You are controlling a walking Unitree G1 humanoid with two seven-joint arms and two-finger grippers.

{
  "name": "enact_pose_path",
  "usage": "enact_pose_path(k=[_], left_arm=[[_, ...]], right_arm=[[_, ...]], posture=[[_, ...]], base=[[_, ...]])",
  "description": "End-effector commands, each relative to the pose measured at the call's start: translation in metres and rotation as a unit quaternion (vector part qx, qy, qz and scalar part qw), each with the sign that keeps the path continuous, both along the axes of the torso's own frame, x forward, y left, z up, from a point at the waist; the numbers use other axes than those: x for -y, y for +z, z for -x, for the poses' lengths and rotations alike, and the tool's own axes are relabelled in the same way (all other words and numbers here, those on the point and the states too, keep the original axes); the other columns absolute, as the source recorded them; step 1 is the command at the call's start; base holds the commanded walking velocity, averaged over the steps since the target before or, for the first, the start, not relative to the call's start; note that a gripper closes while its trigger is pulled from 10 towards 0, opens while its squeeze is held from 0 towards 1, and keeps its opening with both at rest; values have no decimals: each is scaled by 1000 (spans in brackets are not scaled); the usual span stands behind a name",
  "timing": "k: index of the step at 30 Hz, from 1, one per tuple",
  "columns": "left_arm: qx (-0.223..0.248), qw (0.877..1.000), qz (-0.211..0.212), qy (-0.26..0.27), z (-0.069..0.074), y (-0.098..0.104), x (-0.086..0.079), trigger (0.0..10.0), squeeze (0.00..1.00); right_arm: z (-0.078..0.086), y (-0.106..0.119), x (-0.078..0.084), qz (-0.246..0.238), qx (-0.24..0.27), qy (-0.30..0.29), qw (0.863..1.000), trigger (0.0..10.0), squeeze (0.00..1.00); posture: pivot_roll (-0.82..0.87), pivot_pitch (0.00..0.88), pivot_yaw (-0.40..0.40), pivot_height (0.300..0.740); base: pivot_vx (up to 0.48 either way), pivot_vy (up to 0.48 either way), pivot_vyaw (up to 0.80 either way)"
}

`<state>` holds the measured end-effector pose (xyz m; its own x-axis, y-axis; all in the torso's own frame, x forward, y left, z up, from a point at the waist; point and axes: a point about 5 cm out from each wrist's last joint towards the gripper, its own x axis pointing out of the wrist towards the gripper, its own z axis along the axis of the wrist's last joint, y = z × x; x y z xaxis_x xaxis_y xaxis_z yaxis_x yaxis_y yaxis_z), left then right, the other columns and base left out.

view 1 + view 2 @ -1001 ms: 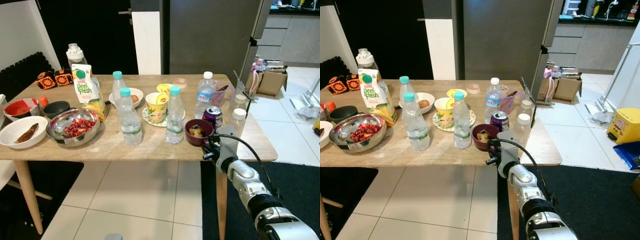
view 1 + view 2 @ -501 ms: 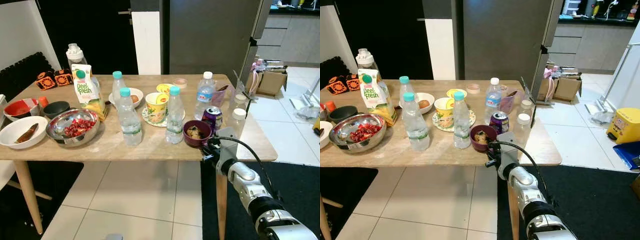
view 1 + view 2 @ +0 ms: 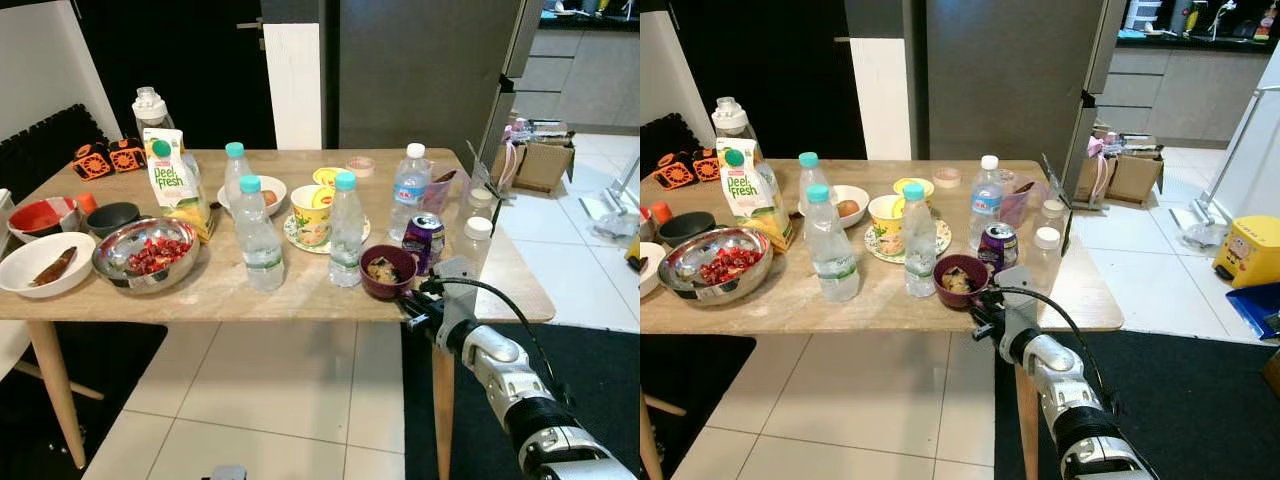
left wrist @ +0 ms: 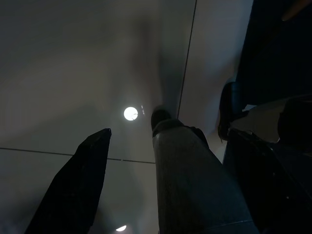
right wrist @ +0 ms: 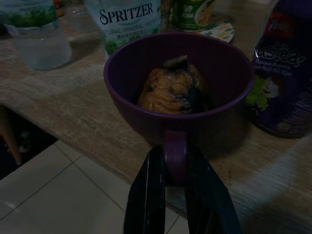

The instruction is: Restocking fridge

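At table [image 3: 250, 295] front edge: right tool [image 5: 175, 168] pinching purple cup [image 5: 178, 87] handle; can [image 3: 424, 240] just beside.

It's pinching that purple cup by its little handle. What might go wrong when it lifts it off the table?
The right gripper holds the purple ceramic cup only by its small handle, so the cup may swing or slip and tip out the browned food inside.

The cup stands close beside the purple drink can and a clear Spritzer water bottle; a sideways pull might knock either over.

It also sits near the wooden table's edge, above the tiled floor.
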<state>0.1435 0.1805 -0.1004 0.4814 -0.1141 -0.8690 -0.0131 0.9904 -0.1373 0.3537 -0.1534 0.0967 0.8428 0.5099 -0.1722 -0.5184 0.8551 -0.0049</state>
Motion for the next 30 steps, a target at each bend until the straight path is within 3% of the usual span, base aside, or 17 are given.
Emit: enact_pose_path(k=[1, 6, 18, 27, 30], left_arm=[[-4, 1000, 4, 1, 1, -1, 2, 10000, 0], [-4, 1000, 3, 0, 1, -1, 2, 10000, 0], [-6, 1000, 4, 0, 3, -1, 1, 10000, 0], [-3, 1000, 7, 4, 3, -1, 2, 10000, 0], [-2, 1000, 6, 5, 3, -1, 2, 10000, 0]], right_arm=[[3, -2, 0, -2, -7, 14, 1000, 10000, 0], [2, 6, 10, -15, 5, 18, 1000, 10000, 0], [25, 23, 41, -17, 19, 128, 991, 10000, 0], [55, 25, 16, -72, -6, 281, 957, 10000, 0], [72, 18, 0, -94, -41, 354, 929, 10000, 0]], posture=[[-52, 0, 20, 740], [-52, 0, 22, 740], [-50, 0, 26, 740], [-52, 0, 20, 740], [-54, 0, 17, 740]], base=[[0, 0, 0], [0, 0, 0], [0, 0, 0], [0, 0, 0], [0, 0, 0]])
